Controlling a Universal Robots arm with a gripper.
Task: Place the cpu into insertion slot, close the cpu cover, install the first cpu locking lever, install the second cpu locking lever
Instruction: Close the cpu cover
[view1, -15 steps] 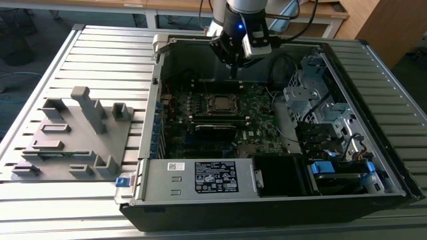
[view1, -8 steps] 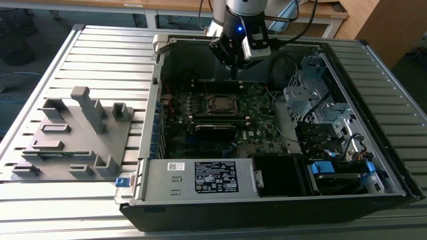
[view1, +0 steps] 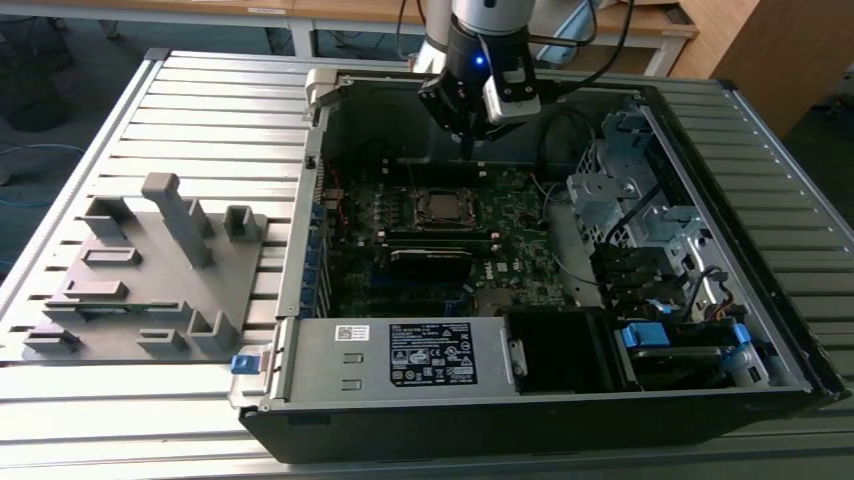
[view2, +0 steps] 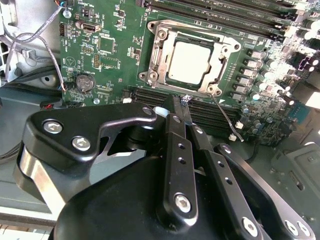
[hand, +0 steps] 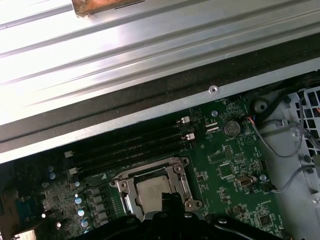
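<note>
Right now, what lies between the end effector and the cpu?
In the second wrist view, the cpu cover's edge and dark memory slots lie between end effector and cpu.

The computer case (view1: 534, 430) lies open on the table (view1: 214, 100), with 1 fixture tray (view1: 147, 300) beside it on the exterior view's left. Inside, the cpu (view2: 189, 61) sits in the insertion slot (view2: 152, 75), the cpu cover (view2: 223, 55) framing it, memory slots (view2: 210, 116) alongside.

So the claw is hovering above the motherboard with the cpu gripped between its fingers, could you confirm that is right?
Not quite: the claw hovers above the motherboard, but it grips nothing; the cpu lies in the insertion slot, as the second wrist view shows.
</note>
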